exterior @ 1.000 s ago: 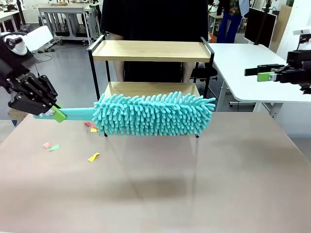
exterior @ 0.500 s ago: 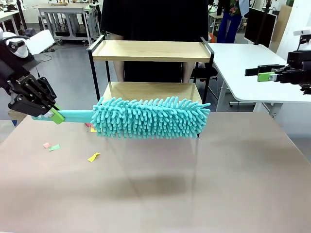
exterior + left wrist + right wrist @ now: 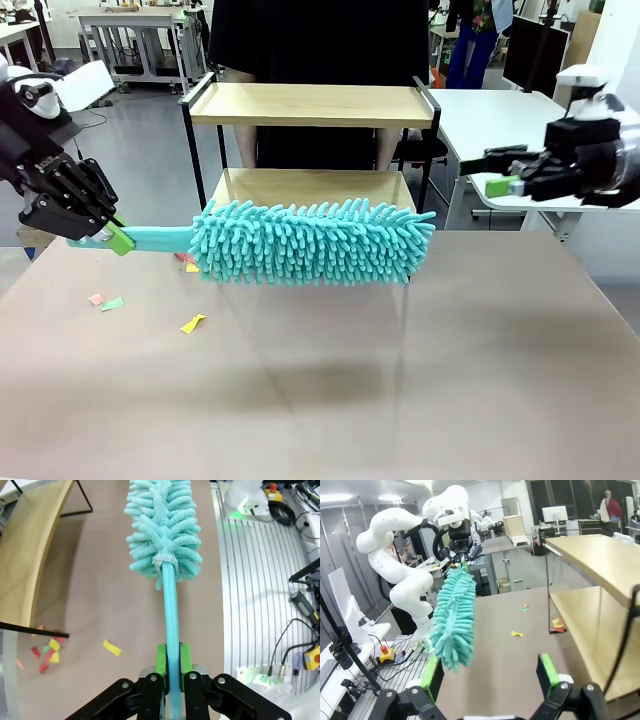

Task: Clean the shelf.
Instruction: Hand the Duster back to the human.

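Partly hidden behind the fluffy teal duster [image 3: 312, 242], the shelf [image 3: 312, 104] stands at the far edge of the bench [image 3: 330, 370]: its lower board shows as a strip above the duster's head, and its feet are mostly covered. A person in dark clothes stands behind the shelf, cut off at the top of the front view. The left pincer [image 3: 112, 235] is clamped tight on the end of the duster's thin handle, holding it level and clear of the bench, with the head in front of the lower board; whether the fibres touch the board cannot be told. From the left wrist view the handle runs straight up between the green pads [image 3: 160, 661], and the shelf board curves along the left edge, cropped. Small paper scraps [image 3: 192, 323], yellow, red and green, lie on the bench near the shelf's left leg; some are half covered by the duster. The right pincer [image 3: 490, 167] hangs high at the right, well apart from the shelf, its jaws spread wide with nothing between them. Most of the near bench is bare, open surface.
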Controlling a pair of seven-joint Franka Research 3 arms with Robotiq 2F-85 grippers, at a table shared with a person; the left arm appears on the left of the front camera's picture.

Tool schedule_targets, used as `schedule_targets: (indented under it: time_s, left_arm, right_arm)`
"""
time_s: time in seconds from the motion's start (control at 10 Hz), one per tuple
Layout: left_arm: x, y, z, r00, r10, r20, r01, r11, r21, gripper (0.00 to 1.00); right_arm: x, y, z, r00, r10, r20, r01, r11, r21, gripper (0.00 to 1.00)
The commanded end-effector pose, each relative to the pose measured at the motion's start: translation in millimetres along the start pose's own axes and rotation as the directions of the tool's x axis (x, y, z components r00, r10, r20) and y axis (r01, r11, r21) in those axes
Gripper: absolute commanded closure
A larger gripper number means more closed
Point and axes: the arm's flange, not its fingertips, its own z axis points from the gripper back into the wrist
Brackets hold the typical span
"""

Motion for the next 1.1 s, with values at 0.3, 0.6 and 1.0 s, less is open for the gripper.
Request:
schedule_targets:
  time_s: [0.3,0.6,1.0]
  left_arm:
    - [1,-1,2,0.999,-0.016,0.031,0.016,1.000,-0.003,0.87]
    - [1,-1,2,0.999,-0.016,0.031,0.016,1.000,-0.003,0.87]
    - [1,-1,2,0.999,-0.016,0.031,0.016,1.000,-0.003,0.87]
  right_arm:
    - [-51,33,-60,0.995,0.050,0.082,-0.040,0.992,-0.116,0.00]
    - [-66,39,-80,0.990,0.011,0.144,0.003,0.996,-0.094,0.00]
    - [-69,41,-105,0.987,-0.003,0.161,0.010,0.999,-0.041,0.00]
